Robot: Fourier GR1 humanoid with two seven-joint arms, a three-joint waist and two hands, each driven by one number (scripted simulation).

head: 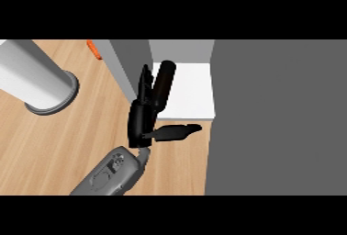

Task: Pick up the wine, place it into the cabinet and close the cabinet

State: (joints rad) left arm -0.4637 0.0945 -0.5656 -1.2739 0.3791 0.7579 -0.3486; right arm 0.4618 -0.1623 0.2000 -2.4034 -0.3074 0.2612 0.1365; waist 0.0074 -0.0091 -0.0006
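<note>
My left hand (141, 123) is in the middle of the head view, its grey forearm (112, 173) coming up from the lower edge. Its fingers (163, 81) are straight and point away from me, and the thumb (177, 131) sticks out to the right. The wine bottle lies along the edge of a grey cabinet panel (130, 64) and reaches over the cabinet's white shelf (193, 92). The hand holds the wine bottle. The bottle shows as a dark, rounded shape against the white shelf. My right hand is out of view.
A large grey cabinet surface (278, 114) fills the right side. A big pale cylinder on a round base (37, 85) stands at the left on the wooden counter (61, 151). A small orange object (93, 49) lies at the back.
</note>
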